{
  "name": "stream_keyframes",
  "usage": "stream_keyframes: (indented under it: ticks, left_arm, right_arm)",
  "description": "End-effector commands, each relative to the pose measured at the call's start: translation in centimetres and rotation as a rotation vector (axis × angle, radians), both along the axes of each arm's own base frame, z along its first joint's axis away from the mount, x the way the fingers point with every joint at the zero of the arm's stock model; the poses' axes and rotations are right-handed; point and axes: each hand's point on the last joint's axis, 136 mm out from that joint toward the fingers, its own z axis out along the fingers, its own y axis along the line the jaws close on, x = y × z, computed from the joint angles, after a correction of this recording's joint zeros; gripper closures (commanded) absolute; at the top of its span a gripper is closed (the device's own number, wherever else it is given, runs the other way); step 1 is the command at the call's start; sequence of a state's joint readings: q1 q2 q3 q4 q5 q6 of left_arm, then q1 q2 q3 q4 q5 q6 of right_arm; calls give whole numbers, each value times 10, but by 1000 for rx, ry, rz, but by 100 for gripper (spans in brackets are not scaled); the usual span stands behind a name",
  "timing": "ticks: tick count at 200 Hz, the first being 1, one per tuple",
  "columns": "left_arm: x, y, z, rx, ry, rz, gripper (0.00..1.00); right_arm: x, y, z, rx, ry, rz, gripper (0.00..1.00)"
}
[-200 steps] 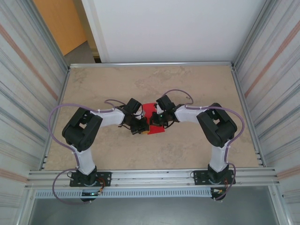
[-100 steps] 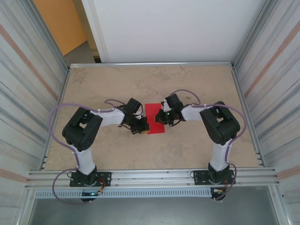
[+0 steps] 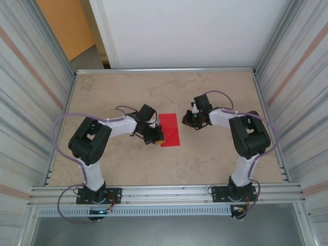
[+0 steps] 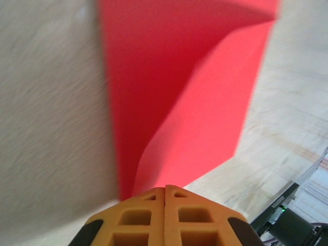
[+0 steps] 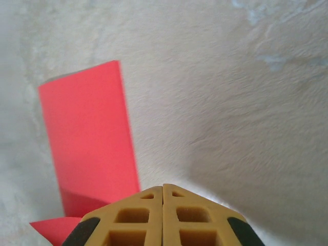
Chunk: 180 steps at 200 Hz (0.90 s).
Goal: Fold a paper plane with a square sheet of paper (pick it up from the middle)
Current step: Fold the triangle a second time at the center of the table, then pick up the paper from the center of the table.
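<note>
Top external: one sheet (image 3: 170, 128), left claw (image 3: 158, 137), right claw (image 3: 187, 119).

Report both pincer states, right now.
Left pincer: closed, apparently pinching an edge of the red sheet of paper.
Right pincer: closed, holding nothing, away from the sheet.

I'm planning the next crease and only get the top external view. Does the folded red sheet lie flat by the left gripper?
Observer: No. The left wrist view shows the layers of the square sheet of paper gaping apart just ahead of the left gripper.
Operator: Is that gripper open?
Observer: Shut tight, with the paper's edge right at its tip.
Operator: And the right gripper?
Observer: Shut too, gripping nothing.
</note>
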State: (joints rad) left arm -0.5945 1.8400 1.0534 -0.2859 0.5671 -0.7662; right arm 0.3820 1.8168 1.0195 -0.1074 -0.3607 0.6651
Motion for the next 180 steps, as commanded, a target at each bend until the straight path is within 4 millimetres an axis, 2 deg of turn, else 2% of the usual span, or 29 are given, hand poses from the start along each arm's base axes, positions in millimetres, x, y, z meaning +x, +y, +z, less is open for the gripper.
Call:
stream_keyframes:
  ticks: [1,27,43,89,124,180]
  left_arm:
    - [20,-11,39,-69,-111,-16,89]
    - [30,-8,35,-58,-144,1,84]
    - [38,-5,30,-53,-150,19,83]
    - [53,-3,11,-44,-141,40,83]
    - [52,3,-7,-17,-105,61,83]
    - [43,13,-24,5,-63,92,83]
  right_arm:
    - [-16,3,23,3,-16,-7,79]
    - [-34,16,24,89,18,-28,61]
    - [-41,22,22,143,46,-43,56]
    - [-52,37,12,166,105,-48,55]
    - [-55,43,4,174,137,-58,59]
    - [-54,48,-6,178,171,-67,64]
